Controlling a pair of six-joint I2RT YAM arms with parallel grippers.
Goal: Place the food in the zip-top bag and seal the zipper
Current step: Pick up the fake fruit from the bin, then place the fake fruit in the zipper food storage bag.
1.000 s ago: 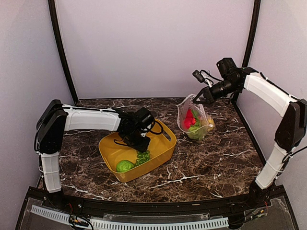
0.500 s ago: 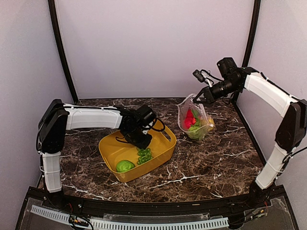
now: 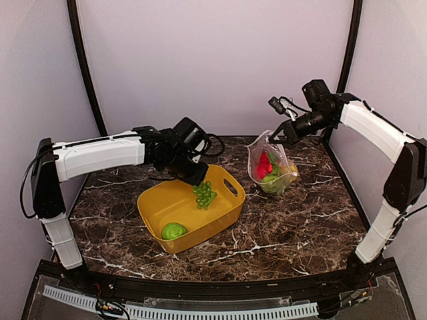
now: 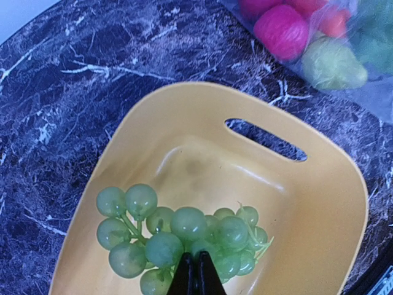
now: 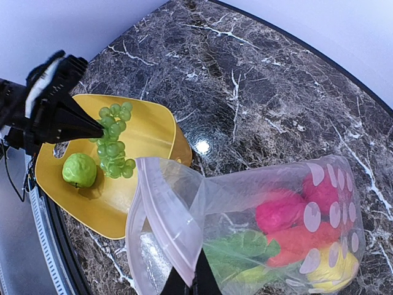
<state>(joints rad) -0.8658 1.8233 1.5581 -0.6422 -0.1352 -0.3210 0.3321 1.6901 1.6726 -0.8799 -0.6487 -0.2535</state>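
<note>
1. Top view: the left gripper (image 3: 199, 181) is clamped on the green grapes (image 3: 204, 194), which hang over the yellow tub (image 3: 200, 232). A green round food (image 3: 173, 231) lies in the tub's near corner.
2. The left wrist view shows that pinch up close (black tips pressed together on the bunch) but not the round piece.
3. The right gripper (image 3: 275, 139) is clenched on the mouth edge of the zip-top bag (image 3: 270, 167), which stands on the surface (image 3: 287, 227) right of the tub.
4. The right wrist view shows the zipper (image 5: 164, 218) parted, with the mouth gaping over red, green and yellow pieces.
</note>
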